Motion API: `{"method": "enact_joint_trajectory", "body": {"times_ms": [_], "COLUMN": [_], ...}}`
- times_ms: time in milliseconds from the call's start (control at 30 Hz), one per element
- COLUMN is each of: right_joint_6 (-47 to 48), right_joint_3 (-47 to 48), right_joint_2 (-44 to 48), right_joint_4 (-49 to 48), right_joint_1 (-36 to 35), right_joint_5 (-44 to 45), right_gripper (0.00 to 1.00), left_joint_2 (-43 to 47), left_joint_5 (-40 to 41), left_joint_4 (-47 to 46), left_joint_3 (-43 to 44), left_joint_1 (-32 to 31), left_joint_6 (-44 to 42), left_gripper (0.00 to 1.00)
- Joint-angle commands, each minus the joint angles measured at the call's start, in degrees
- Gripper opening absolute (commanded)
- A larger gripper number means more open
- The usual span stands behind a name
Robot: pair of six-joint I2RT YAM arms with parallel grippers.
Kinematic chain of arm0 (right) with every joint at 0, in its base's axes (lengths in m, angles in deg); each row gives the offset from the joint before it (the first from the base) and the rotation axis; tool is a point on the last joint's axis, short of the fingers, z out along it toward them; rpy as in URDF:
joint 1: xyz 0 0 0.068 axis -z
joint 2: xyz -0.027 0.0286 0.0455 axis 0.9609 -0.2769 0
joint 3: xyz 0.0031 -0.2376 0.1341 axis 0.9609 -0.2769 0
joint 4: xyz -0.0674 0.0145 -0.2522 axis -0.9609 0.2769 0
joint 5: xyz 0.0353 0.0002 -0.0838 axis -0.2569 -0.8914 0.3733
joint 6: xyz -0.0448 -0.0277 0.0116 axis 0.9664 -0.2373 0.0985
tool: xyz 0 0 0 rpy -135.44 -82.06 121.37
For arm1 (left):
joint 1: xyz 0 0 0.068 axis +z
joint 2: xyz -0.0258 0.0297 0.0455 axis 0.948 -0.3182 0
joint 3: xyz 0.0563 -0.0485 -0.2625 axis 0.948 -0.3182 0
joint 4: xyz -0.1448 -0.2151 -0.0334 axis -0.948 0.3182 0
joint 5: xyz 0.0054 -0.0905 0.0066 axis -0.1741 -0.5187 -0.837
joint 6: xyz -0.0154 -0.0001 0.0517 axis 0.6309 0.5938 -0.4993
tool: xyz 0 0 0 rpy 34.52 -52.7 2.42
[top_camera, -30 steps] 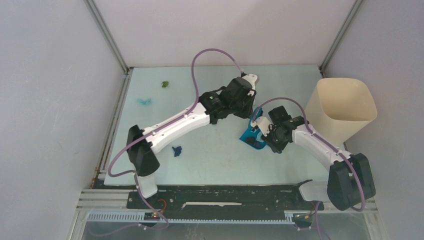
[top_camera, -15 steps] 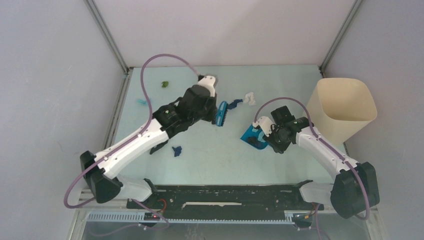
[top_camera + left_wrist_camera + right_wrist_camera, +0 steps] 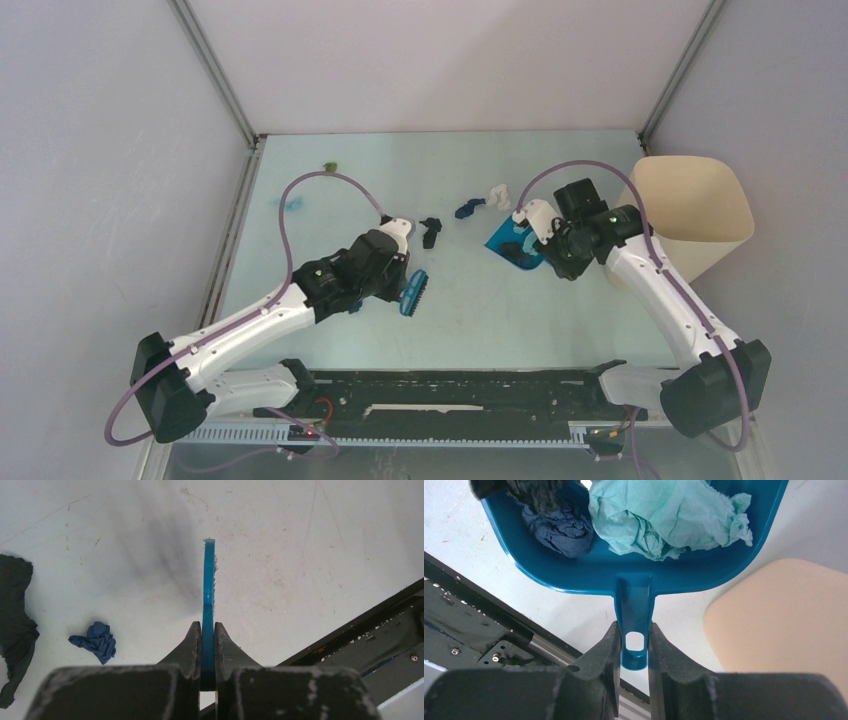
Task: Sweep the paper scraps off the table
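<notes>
My left gripper [image 3: 402,284] is shut on the handle of the small blue brush [image 3: 413,292], near the front middle of the table [image 3: 300,250]. In the left wrist view the gripper [image 3: 208,626] pinches the brush [image 3: 208,587] edge-on, with a blue scrap [image 3: 95,641] to its left. My right gripper [image 3: 548,248] is shut on the handle of the blue dustpan [image 3: 515,245]. The right wrist view shows the gripper [image 3: 634,626], the dustpan [image 3: 634,570], a light cyan wad [image 3: 669,517] and a dark navy wad [image 3: 556,527] in it. Black [image 3: 431,231], blue [image 3: 466,209], white [image 3: 499,193], cyan [image 3: 292,205] and green [image 3: 328,166] scraps lie on the table.
The tall cream bin [image 3: 690,210] stands at the right edge, close behind the right gripper; it also shows in the right wrist view [image 3: 784,615]. A dark crumpled shape [image 3: 15,625] lies at the left wrist view's left edge. Black rails [image 3: 450,385] run along the near edge.
My left arm swung back from the far middle toward the near left, carrying the brush. My right arm lifted the dustpan.
</notes>
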Motion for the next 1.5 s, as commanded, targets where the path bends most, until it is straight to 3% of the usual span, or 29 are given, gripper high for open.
{"method": "enact_joint_trajectory", "body": {"times_ms": [0, 100, 667, 967, 1233, 1467], "right_joint_6": [-0.5, 0.9, 7.6, 11.0, 18.4, 22.6], "right_joint_3": [6.9, 9.6, 34.7, 45.8, 52.7, 56.4], "right_joint_2": [0.2, 0.2, -3.5, -6.3, -10.3, -15.2], "right_joint_4": [7.3, 9.6, 23.5, 28.7, 28.7, 28.6], "right_joint_1": [2.9, 7.4, 19.8, 35.2, 56.1, 63.0], "right_joint_5": [-1.2, -7.3, -10.2, -14.4, -11.4, -4.0], "right_gripper": [0.0, 0.0, 0.0, 0.0, 0.0, 0.0], "left_joint_2": [-0.6, -1.0, -4.4, -5.4, -5.6, -6.4], "left_joint_5": [-1.4, -2.3, -7.1, -8.2, -9.0, -10.7], "left_joint_4": [-0.9, 0.7, -1.0, -0.3, 0.4, 1.0], "left_joint_3": [1.9, 3.0, -0.3, -0.3, 0.0, 0.2], "left_joint_1": [0.2, 0.4, 1.5, 1.6, 1.5, 1.5], "left_joint_6": [-4.4, -6.4, -7.4, -7.6, -7.5, -7.6], "left_gripper": [0.0, 0.0, 0.0, 0.0, 0.0, 0.0]}}
